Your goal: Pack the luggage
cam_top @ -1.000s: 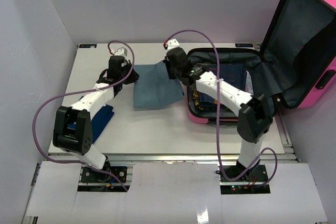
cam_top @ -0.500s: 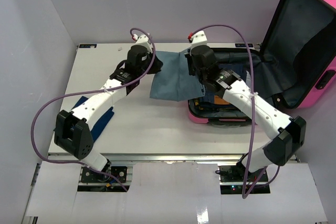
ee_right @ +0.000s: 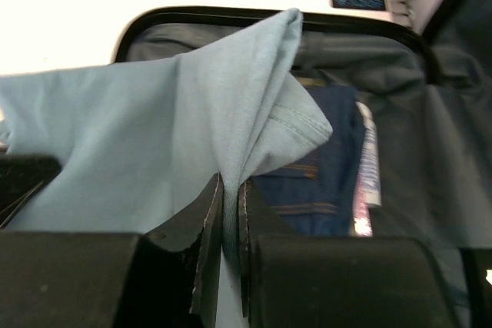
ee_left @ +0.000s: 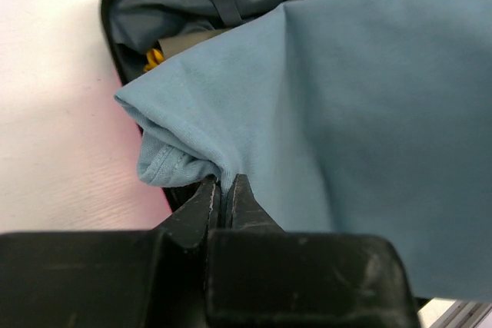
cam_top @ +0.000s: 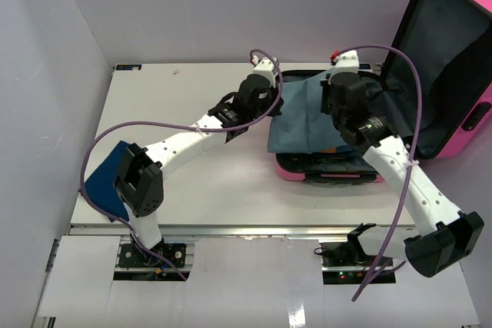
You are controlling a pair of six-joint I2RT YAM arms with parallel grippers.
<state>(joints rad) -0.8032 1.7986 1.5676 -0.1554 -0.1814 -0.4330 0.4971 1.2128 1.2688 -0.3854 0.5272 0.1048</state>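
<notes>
Above a white table [cam_top: 192, 182] between pale walls [cam_top: 46, 51], left pincer [ee_left: 224, 183] and right pincer [ee_right: 229, 187] tight on blue-grey cloth [cam_top: 304, 124] over luggage [cam_top: 288, 171]

The white table [cam_top: 200, 182] carries two things. The pink luggage [cam_top: 290, 174] lies open on its right part, with the lid raised at the right side. A folded dark blue cloth [cam_top: 104, 178] lies at the left edge.

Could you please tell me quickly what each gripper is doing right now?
Left gripper: closed, holding one edge of the blue-grey cloth.
Right gripper: closed, holding the same cloth's other edge.
</notes>
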